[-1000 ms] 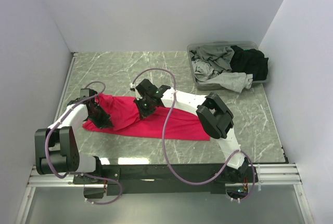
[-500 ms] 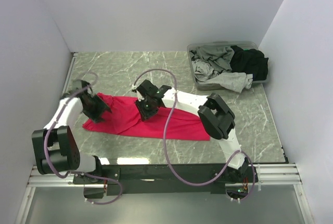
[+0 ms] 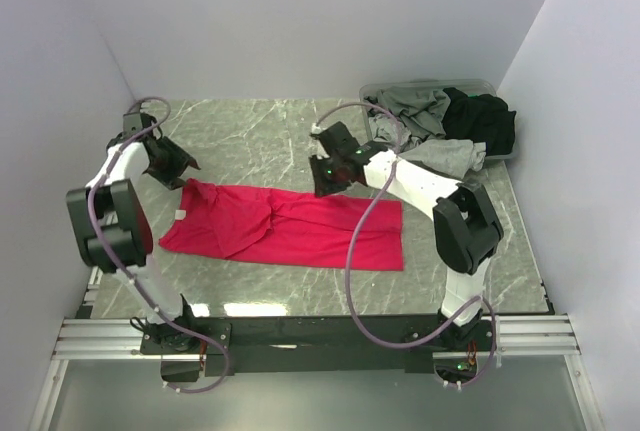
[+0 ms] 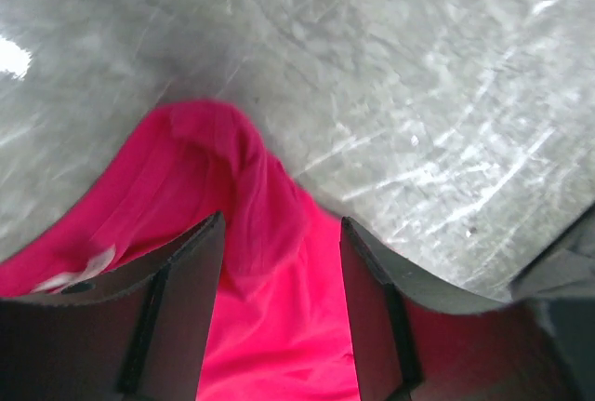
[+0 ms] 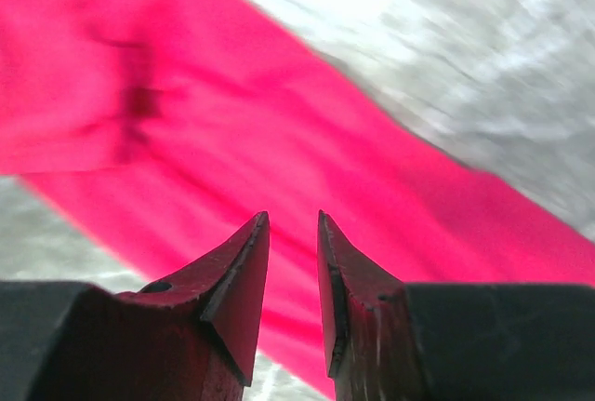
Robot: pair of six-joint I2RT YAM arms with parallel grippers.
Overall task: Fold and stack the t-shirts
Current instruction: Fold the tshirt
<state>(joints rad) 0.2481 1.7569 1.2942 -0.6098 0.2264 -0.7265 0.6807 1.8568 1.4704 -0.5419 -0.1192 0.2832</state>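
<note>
Marble (image 3: 260, 131) borders red t-shirt (image 3: 285, 229) all round.

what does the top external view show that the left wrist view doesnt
Only the top external view: both arms, the right pincer, the whole red t-shirt laid out as a long strip, and the tub holding the grey t-shirt and black t-shirt. Only the left wrist view: the left pincer up close, jaws apart with nothing between them, and a bunched edge of the shirt. Both: the red t-shirt lying on the marble table.
</note>
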